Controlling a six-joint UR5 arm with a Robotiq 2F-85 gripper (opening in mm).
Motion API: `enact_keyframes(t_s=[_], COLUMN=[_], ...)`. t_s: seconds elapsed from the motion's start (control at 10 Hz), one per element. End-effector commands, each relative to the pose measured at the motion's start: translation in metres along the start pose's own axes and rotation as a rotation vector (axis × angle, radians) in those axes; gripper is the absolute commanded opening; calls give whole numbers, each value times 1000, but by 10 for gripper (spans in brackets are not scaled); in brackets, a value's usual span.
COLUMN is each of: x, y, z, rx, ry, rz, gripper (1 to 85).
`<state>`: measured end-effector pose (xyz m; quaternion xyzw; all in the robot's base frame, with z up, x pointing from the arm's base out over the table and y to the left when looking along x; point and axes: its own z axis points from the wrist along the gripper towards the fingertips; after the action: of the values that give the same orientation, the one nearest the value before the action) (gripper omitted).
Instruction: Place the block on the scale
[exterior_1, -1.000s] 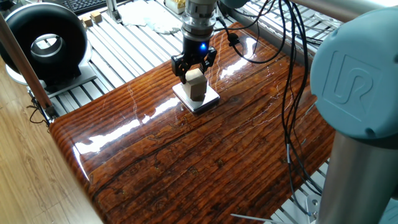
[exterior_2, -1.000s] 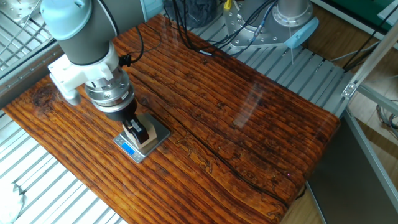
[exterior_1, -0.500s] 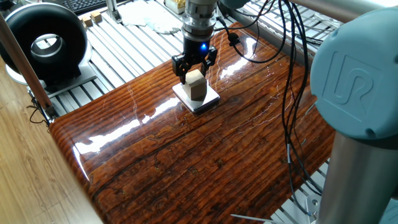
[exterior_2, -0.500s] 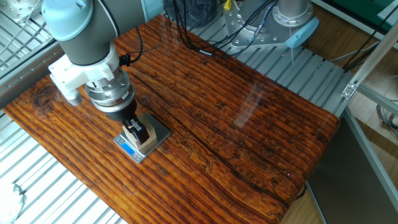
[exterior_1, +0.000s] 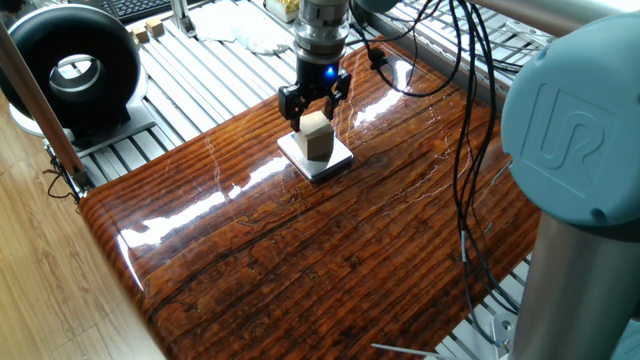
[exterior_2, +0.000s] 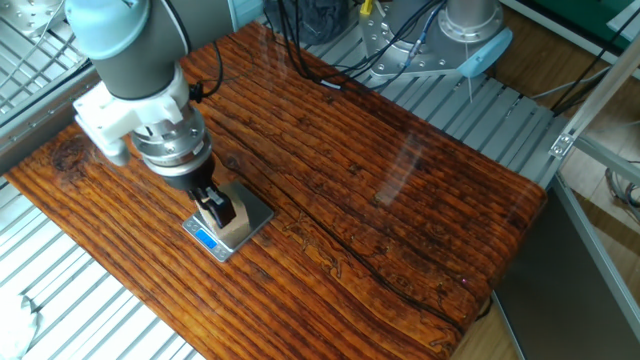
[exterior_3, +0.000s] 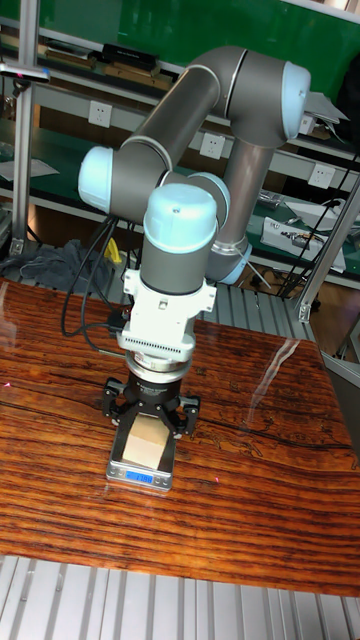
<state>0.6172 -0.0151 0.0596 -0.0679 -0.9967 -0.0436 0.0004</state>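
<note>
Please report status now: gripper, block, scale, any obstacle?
Gripper open, fingers either side of block's top. Pale beige wooden cube sitting on flat white square scale. Nothing in the way.

1. We are in a robot lab or workshop.
2. We see a big grey robot arm with pale blue caps over a shiny wooden table.
3. The table sits on metal rails.
4. Black cables hang down, and a keyboard lies at the back.
</note>
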Motion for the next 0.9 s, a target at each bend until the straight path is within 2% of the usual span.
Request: enact_keyframes(t_s=[0.0, 0.3, 0.4, 0.5, 0.6, 0.7, 0.8], x=[-8, -11, -11, -12, -13, -15, -16], y=[-9, -11, -14, -18, -20, -20, -20], z=[-16, -37, -42, -45, -46, -46, -45], rx=[-5, -38, -38, -38, -38, -37, -38], ry=[-9, 12, 15, 15, 14, 11, 6], rz=[-32, -32, -37, -37, -38, -40, -41], gripper=[703, 697, 667, 603, 500, 337, 263])
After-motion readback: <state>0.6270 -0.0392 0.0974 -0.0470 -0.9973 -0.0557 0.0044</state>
